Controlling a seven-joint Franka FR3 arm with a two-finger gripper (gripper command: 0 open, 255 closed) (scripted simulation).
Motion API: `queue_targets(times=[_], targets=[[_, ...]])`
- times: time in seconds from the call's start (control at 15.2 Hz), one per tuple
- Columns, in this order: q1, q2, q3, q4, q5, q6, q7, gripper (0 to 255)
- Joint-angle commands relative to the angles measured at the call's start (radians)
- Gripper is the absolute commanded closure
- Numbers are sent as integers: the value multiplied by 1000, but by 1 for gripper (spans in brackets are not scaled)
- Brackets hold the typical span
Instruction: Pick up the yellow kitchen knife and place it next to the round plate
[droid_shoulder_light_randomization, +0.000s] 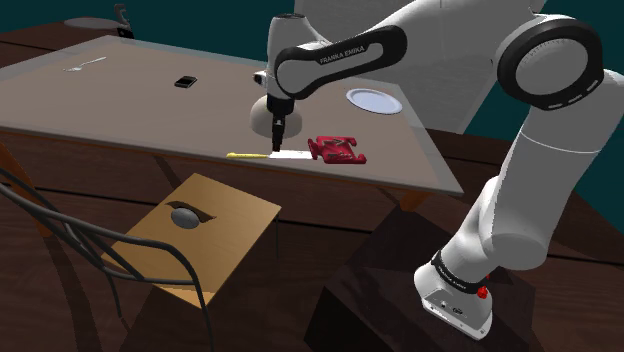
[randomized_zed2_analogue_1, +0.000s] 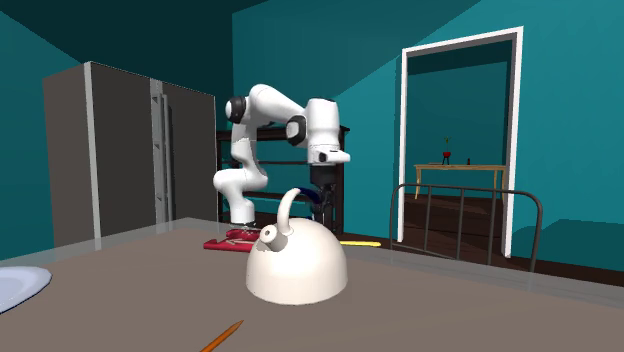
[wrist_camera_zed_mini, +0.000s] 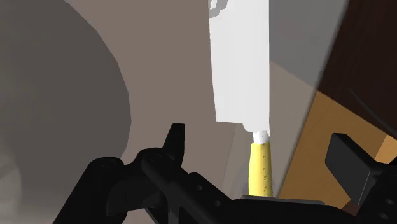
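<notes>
The gripper (wrist_camera_zed_mini: 257, 139), 2 fingers (wrist_camera_zed_mini: 175, 143) spread, straddles the knife (wrist_camera_zed_mini: 240, 63): probably stiff, light, slippery; best grasped at yellow handle (wrist_camera_zed_mini: 260, 167).

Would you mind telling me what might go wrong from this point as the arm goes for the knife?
1. The knife lies close to the table's near edge; with the fingers open astride its yellow handle, a skewed closing might push it off.
2. The white kettle stands right beside the gripper; the hand may bump it.
3. The red object lies between knife and round plate; a low carry could snag it.
</notes>
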Motion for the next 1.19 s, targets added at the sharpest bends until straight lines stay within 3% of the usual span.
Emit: queue_targets(times=[0.0,0.46,0.99,1.06,1.12], targets=[[4,43,7,38,-4,5,-25,0],[4,90,5,-3,-7,92,-23,0],[4,90,5,-2,-7,92,-23,0],[4,90,5,-2,-7,92,-23,255],[4,90,5,-2,-7,92,-23,255]])
